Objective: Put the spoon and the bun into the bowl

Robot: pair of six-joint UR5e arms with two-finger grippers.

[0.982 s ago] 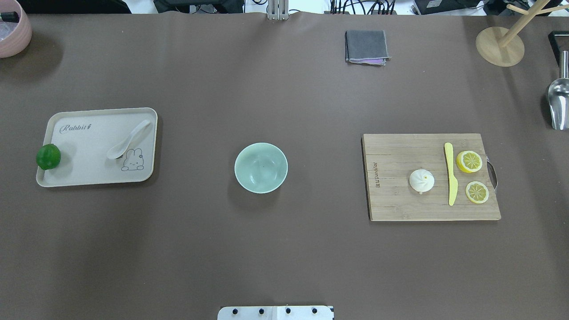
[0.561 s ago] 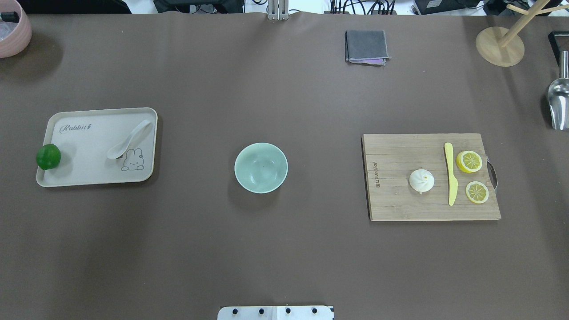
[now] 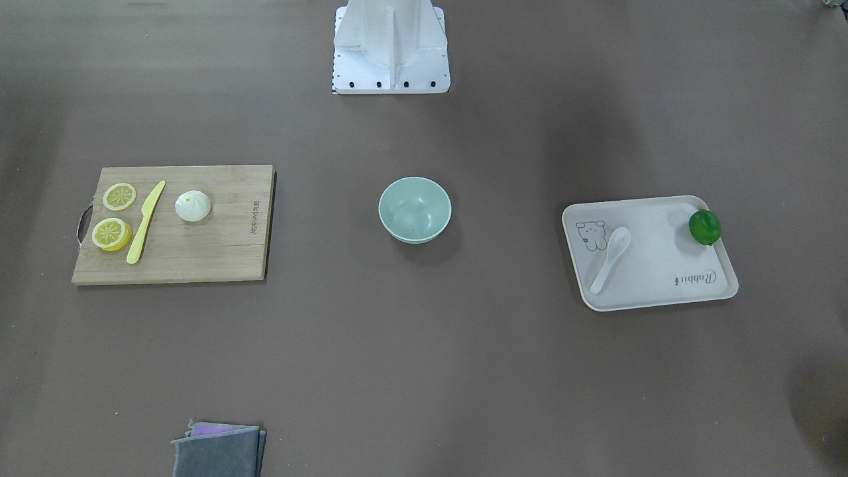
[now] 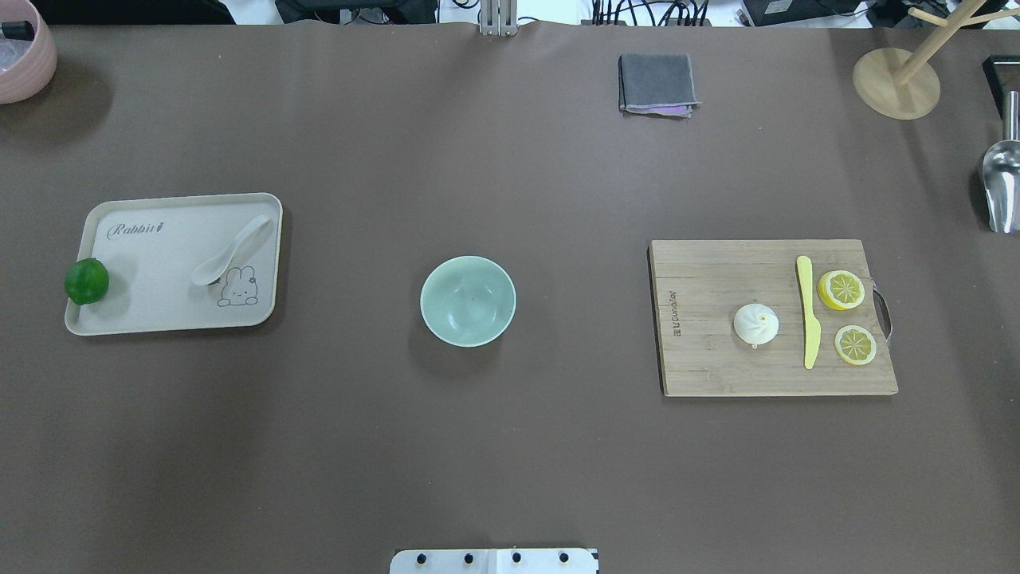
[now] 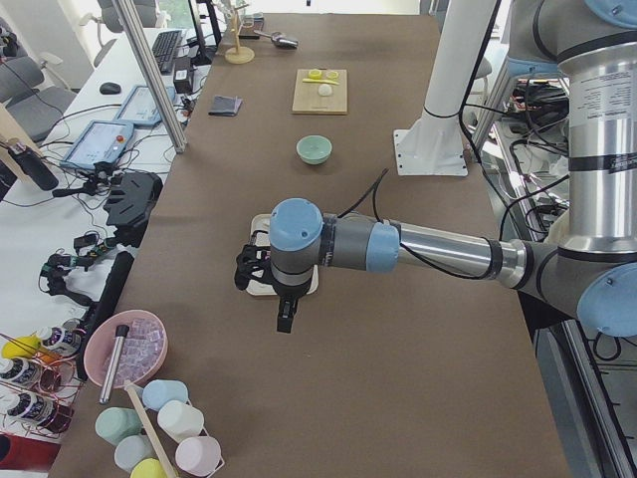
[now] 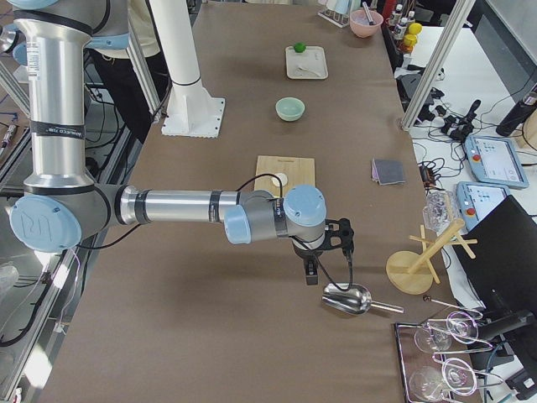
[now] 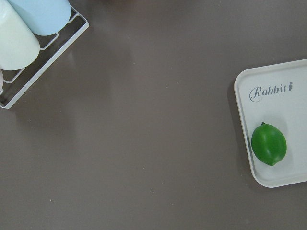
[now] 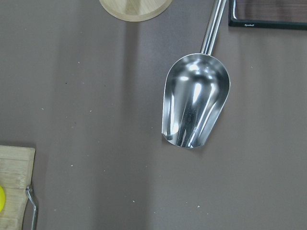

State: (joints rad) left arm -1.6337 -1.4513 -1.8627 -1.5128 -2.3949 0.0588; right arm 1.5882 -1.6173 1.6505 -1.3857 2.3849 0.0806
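Note:
The white spoon point(image 4: 231, 251) lies on the beige tray point(image 4: 151, 307) at the left; it also shows in the front view point(image 3: 609, 258). The white bun point(image 4: 756, 324) sits on the wooden cutting board point(image 4: 709, 359) at the right. The mint-green bowl point(image 4: 468, 300) stands empty at the table's middle. Neither gripper shows in the overhead or front view. In the exterior left view my left gripper point(image 5: 284, 321) hangs past the tray's outer end. In the exterior right view my right gripper point(image 6: 311, 273) hangs past the board, near the metal scoop. I cannot tell whether either is open or shut.
A green lime point(image 4: 86, 281) sits on the tray's left edge. A yellow knife point(image 4: 808, 311) and two lemon slices point(image 4: 841, 289) lie on the board. A grey cloth point(image 4: 656, 84), a wooden stand point(image 4: 896, 83), a metal scoop point(image 4: 1001, 187) and a pink bowl point(image 4: 24, 56) line the table's edges.

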